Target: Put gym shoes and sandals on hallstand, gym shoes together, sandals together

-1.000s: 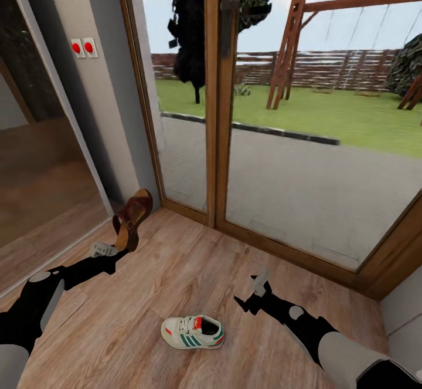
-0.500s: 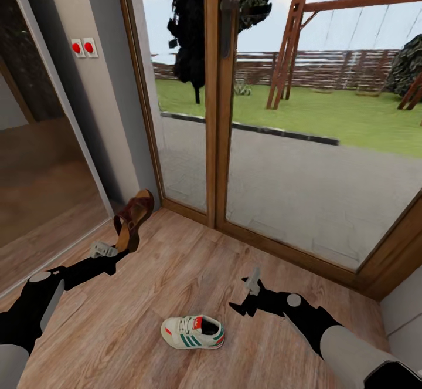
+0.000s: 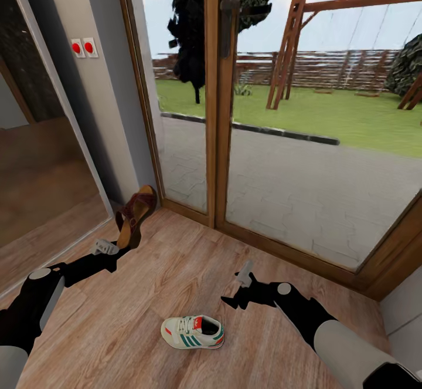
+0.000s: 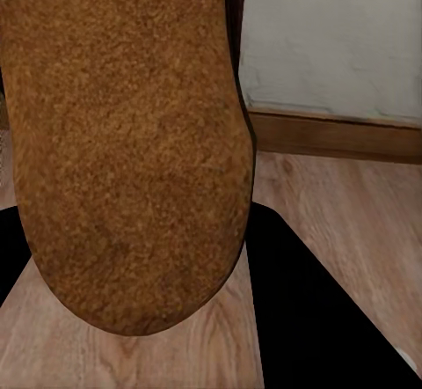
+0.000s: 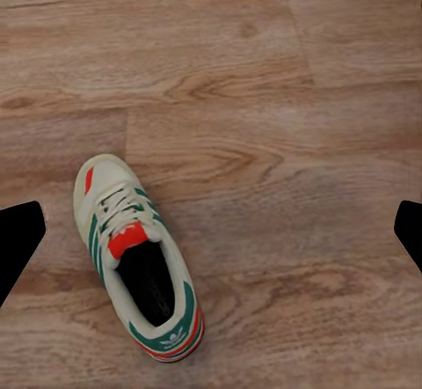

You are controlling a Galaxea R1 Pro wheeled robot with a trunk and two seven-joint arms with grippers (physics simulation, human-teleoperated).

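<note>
A brown sandal (image 3: 134, 216) hangs tilted above the corridor floor (image 3: 176, 271), toe up toward the door corner, with my left gripper (image 3: 107, 248) shut on its lower end. In the left wrist view its tan sole (image 4: 123, 143) sits between the black fingers (image 4: 308, 319). One white gym shoe (image 3: 193, 332) with green stripes and a red tongue patch lies on the planks. My right gripper (image 3: 237, 288) hovers open just beyond and to the right of it, holding nothing. The right wrist view looks down on the gym shoe (image 5: 141, 266), which lies off to one side between the widely spread fingertips (image 5: 18, 239).
A glazed door in a wooden frame (image 3: 217, 142) with a dark handle (image 3: 227, 7) closes off the far side. A grey wall with two red switches (image 3: 83, 47) and a mirrored panel (image 3: 35, 160) stand at the left. Another grey wall (image 3: 404, 313) is at the right.
My right gripper has slid left and slightly farther away, closer to the line of the gym shoe. The left gripper and the sandal have risen a touch.
</note>
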